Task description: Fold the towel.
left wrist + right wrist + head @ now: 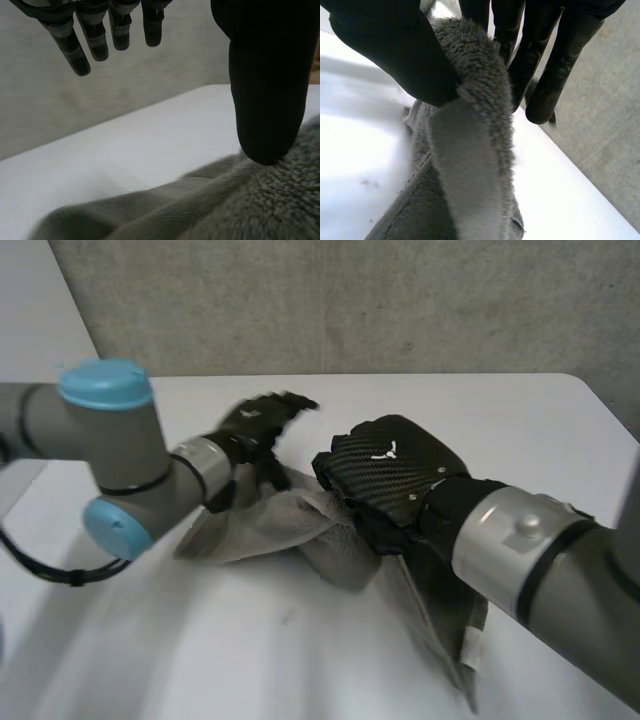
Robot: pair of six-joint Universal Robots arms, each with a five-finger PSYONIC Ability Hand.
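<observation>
I record the right arm [540, 550] nearest the camera, coming in over the near right corner of the white table [500, 420]. Beneath it, one end of the grey towel [300, 525] trails toward that corner and lies on the table surface.

The rest of the towel is bunched up around the middle of the table, between the two hands. The right hand [390, 470] sits on the right side of this bunch, back upward. Its wrist view shows the thumb [395, 55] on one face of a raised fold and the fingers [545, 75] on the other. I find the fold pinched between them and lifted clear of the table.

The left arm [100, 440] enters from the table's left edge. The left hand [255, 425] is at the far left part of the bunch. Its fingers [75, 50] are straight and point toward the table's far edge, clear of the cloth. Only its thumb tip [267, 140] rests on the towel's pile, and nothing is grasped.

Beyond the far edge stands a grey wall [350, 300].
</observation>
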